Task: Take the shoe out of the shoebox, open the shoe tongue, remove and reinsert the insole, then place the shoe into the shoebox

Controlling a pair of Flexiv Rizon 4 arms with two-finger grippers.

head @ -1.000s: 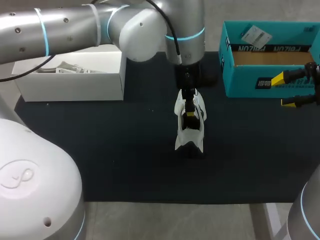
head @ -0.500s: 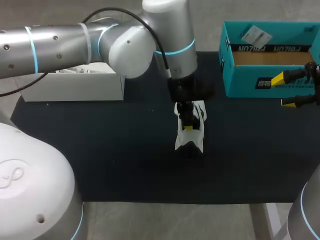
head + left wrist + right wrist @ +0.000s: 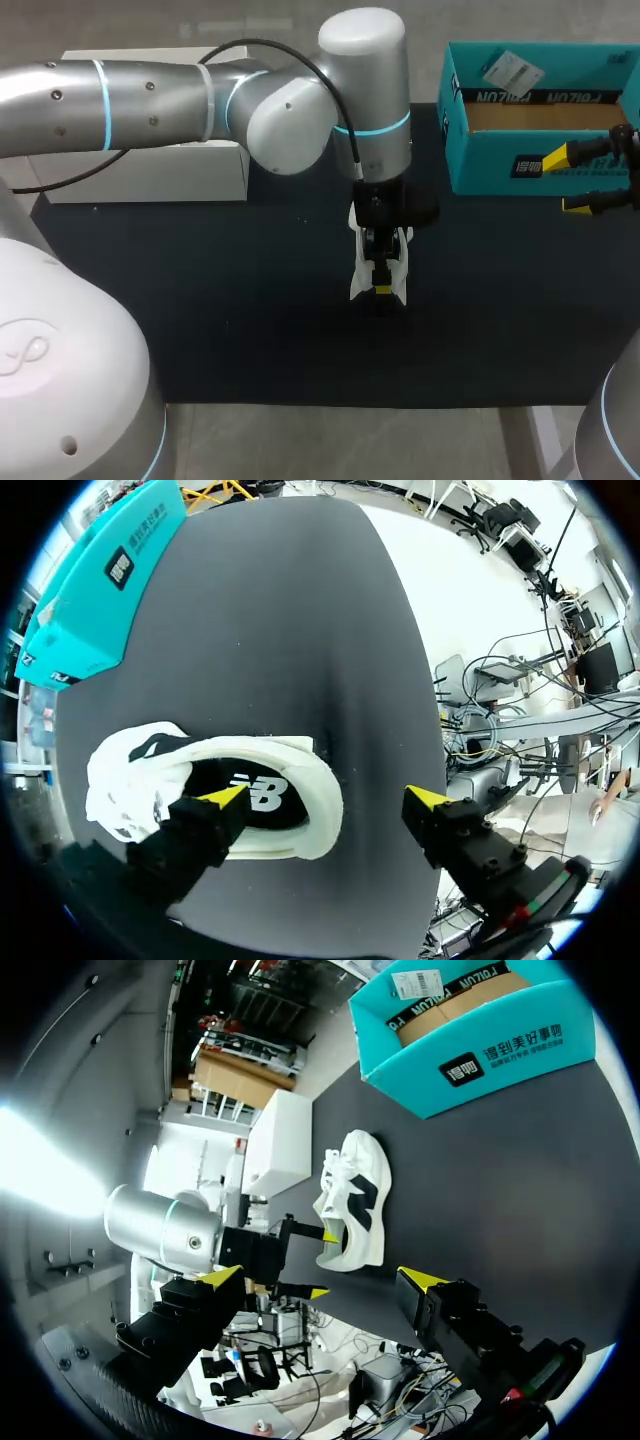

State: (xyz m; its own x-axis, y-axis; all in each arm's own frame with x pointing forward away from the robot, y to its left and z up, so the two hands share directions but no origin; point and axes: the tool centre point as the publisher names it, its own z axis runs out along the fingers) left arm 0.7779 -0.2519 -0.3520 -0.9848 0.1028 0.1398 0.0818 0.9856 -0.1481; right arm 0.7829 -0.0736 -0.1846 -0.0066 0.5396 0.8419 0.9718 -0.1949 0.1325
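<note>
The white shoe (image 3: 358, 282) lies on the dark mat in the middle of the table, its black inside showing in the left wrist view (image 3: 265, 798). My left gripper (image 3: 381, 280) hangs right over it and is open wide (image 3: 327, 797). One fingertip (image 3: 225, 796) sits at the shoe's opening, while the other stands past the shoe's rounded end over bare mat. The teal shoebox (image 3: 540, 110) stands open at the back right. In front of it my right gripper (image 3: 568, 182) is open and holds nothing. The right wrist view shows the shoe (image 3: 355, 1210) well ahead of that gripper (image 3: 322, 1277).
A white box (image 3: 150, 170) stands at the back left, partly behind my left arm. The dark mat (image 3: 230, 310) covers the table, with bare stretches to the left, right and front of the shoe.
My left gripper has gone from partly closed to wide open. It has moved along the shoe toward the table's front. The shoe and the right arm have stayed put.
</note>
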